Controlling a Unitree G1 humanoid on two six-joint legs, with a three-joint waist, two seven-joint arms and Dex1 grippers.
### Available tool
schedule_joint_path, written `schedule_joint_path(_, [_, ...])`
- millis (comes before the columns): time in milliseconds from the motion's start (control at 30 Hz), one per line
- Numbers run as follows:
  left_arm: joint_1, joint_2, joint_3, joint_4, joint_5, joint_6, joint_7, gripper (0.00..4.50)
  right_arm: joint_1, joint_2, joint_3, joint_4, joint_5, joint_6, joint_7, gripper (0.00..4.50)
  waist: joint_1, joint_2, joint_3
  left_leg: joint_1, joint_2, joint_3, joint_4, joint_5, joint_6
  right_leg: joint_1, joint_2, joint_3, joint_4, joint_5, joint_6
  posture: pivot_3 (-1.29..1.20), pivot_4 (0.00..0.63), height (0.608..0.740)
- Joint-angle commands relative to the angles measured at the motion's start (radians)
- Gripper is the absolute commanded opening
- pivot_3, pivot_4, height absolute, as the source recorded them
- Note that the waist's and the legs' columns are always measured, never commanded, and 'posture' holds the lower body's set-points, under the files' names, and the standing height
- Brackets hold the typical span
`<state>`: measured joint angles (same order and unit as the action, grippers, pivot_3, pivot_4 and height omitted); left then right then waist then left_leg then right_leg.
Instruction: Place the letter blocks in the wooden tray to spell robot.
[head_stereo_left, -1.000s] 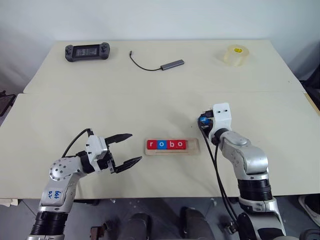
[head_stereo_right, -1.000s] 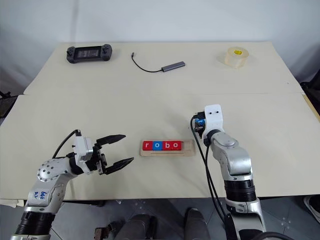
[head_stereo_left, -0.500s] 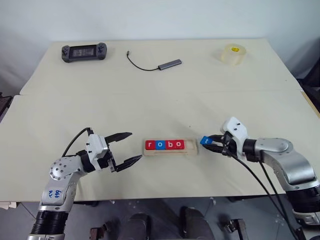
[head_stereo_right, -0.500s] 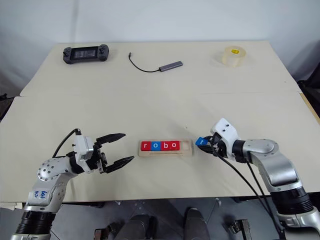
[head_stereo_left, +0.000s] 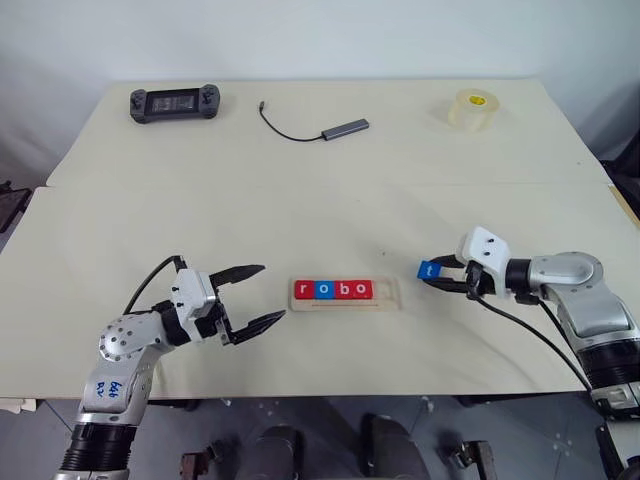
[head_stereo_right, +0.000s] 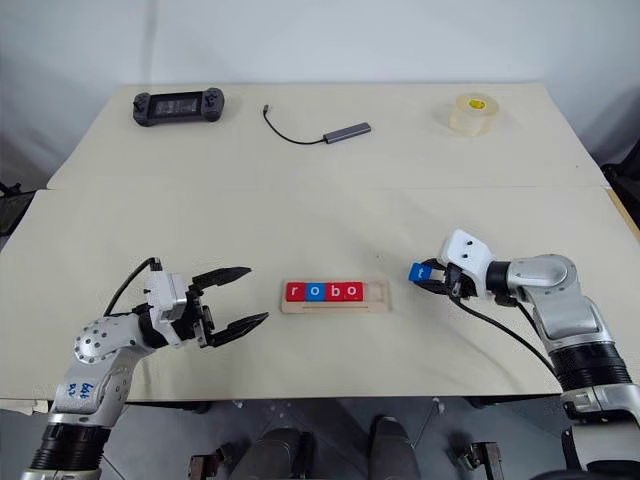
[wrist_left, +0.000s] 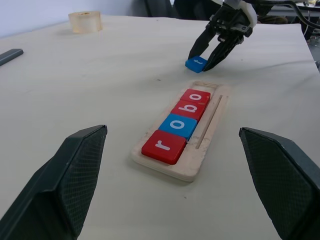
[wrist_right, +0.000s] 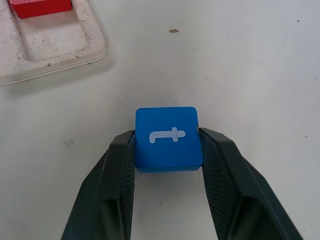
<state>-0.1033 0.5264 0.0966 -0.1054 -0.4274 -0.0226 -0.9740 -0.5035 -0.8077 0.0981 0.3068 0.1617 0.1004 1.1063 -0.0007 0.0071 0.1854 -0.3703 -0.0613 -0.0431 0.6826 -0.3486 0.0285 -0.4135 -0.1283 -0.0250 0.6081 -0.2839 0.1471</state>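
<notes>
4 tiles (head_stereo_left: 332, 290) sit in the wooden tray (head_stereo_left: 392, 296), reading r, o, b, o, so only the end slot on the tray's right is open. That makes 4 of 5 done. The last piece, the blue t tile (wrist_right: 167, 136), is out on the table to the right of the tray, near it but apart, and the right gripper (head_stereo_left: 441, 276) has its 2 fingers (wrist_right: 118, 180) pressed against the tile's sides, pinching it. The left gripper (head_stereo_left: 255, 297) hangs left of the tray, jaws spread wide, holding nothing.

Against 1 second ago: the right arm was folded up beyond the tray's right end; now it is swung out low and reaches in from the right. Half a second ago the t tile was just beside the tray's right end; now it is farther right.
</notes>
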Motion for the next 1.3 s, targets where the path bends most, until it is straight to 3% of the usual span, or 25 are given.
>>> schedule_joint_path(33, [0.009, 0.006, 0.004, -0.037, -0.009, 0.003, 0.003, 4.50, -0.010, 0.002, -0.054, 0.016, 0.006, -0.052, -0.021, 3.05, 0.000, 0.000, 0.000, 0.000, 0.000, 0.000, 0.000, 0.000, 0.000, 0.000, 0.000, 0.000, 0.000, 0.000, 0.000, 0.00, 0.150, 0.740])
schedule_joint_path(133, [0.010, 0.005, 0.001, -0.038, -0.010, 0.004, 0.000, 4.50, -0.001, -0.008, -0.096, -0.013, 0.004, -0.044, -0.075, 4.00, 0.000, 0.000, 0.000, 0.000, 0.000, 0.000, 0.000, 0.000, 0.000, 0.000, 0.000, 0.000, 0.000, 0.000, 0.000, 0.00, 0.150, 0.740])
schedule_joint_path(400, [0.011, 0.007, 0.001, -0.027, -0.011, 0.001, -0.014, 4.50, 0.132, 0.030, -0.210, -0.410, 0.153, 0.554, -0.272, 4.00, 0.003, 0.000, 0.000, -0.001, 0.000, -0.001, 0.000, 0.000, 0.000, 0.000, -0.001, -0.001, 0.000, 0.000, 0.000, 0.00, 0.150, 0.740])
schedule_joint_path(533, [0.003, 0.009, -0.005, -0.014, -0.012, 0.003, -0.033, 4.50, 0.166, 0.158, -0.299, -0.551, 0.178, 0.839, -0.514, 4.00, 0.004, 0.000, 0.000, -0.001, 0.001, -0.002, 0.000, 0.000, -0.001, 0.000, -0.002, 0.000, 0.000, 0.000, 0.000, 0.00, 0.150, 0.740])
schedule_joint_path(700, [-0.009, 0.014, -0.003, 0.009, -0.010, -0.002, -0.053, 4.50, 0.164, 0.347, -0.369, -0.642, 0.130, 1.016, -0.786, 4.00, 0.003, 0.000, 0.000, -0.001, 0.000, -0.001, 0.000, 0.000, -0.001, 0.000, -0.001, 0.000, 0.001, 0.000, 0.000, 0.00, 0.150, 0.740])
schedule_joint_path(933, [-0.021, 0.013, 0.001, 0.025, -0.010, -0.004, -0.066, 4.50, 0.168, 0.600, -0.362, -0.806, 0.121, 1.165, -0.991, 4.00, -0.001, 0.001, -0.001, 0.000, 0.000, -0.001, 0.000, 0.000, -0.001, -0.001, 0.001, 0.001, 0.003, 0.000, 0.000, 0.00, 0.150, 0.740])
schedule_joint_path(1300, [-0.033, 0.011, 0.001, 0.022, -0.009, 0.003, -0.063, 4.50, 0.139, 0.653, -0.346, -0.815, 0.074, 1.206, -1.092, 4.00, -0.003, 0.001, -0.001, 0.000, -0.001, -0.001, 0.000, 0.000, -0.001, -0.002, 0.001, 0.001, 0.004, 0.000, 0.000, 0.00, 0.150, 0.740])
